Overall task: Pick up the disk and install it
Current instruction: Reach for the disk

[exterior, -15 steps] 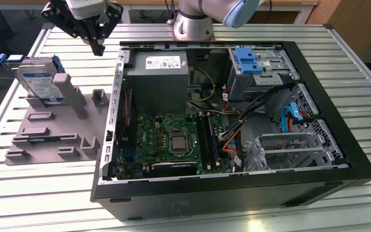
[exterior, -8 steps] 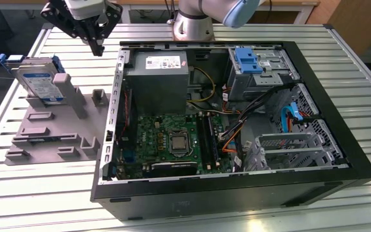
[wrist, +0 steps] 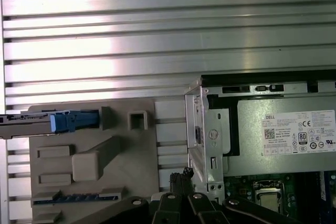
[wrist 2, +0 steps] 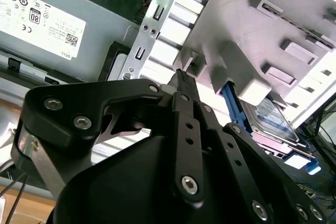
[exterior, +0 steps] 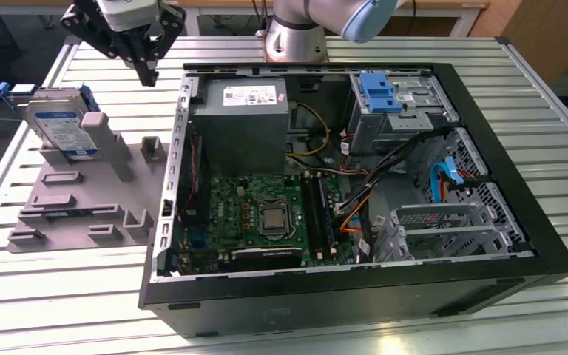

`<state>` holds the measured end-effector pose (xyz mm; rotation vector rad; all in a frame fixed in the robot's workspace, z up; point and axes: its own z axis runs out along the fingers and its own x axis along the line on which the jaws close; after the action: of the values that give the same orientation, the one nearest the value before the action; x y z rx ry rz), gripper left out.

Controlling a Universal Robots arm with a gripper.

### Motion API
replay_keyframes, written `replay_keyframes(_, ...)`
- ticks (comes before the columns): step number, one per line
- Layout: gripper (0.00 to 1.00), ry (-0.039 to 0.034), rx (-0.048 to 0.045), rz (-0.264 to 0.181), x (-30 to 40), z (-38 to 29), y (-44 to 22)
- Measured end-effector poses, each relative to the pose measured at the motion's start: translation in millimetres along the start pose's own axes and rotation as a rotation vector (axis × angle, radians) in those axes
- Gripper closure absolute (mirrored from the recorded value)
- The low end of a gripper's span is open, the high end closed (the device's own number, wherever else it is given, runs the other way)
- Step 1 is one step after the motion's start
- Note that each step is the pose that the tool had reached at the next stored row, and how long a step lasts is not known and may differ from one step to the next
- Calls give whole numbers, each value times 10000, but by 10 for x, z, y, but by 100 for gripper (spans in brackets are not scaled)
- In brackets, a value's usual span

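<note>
The disk point(exterior: 59, 124), silver with a white-and-blue label and a blue rail frame, stands tilted on edge in a grey holder fixture point(exterior: 72, 203) at the exterior view's left. In the first wrist view the disk point(wrist: 29, 120) is edge-on, and in the second wrist view the disk point(wrist 2: 274, 116) leans behind a grey post. My gripper point(exterior: 148, 74) hangs above the table between the fixture and the open computer case point(exterior: 501, 244), up and to the right of the disk and apart from it. In both wrist views its fingers point(wrist 2: 182, 85) point(wrist: 181, 178) are shut together and hold nothing.
The case lies on its side on the slatted aluminium table point(exterior: 97, 303). Inside it are a grey power-supply box point(exterior: 242, 111), the motherboard point(exterior: 264, 214), cables, and a drive bay with a bare blue bracket point(exterior: 378, 92). The arm's base point(exterior: 294, 37) stands behind the case.
</note>
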<state>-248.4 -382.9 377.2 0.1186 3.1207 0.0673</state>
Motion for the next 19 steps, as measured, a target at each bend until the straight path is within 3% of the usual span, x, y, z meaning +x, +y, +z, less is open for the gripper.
replay_keyframes(19, 89, 22, 2, 1, 41, 15, -2)
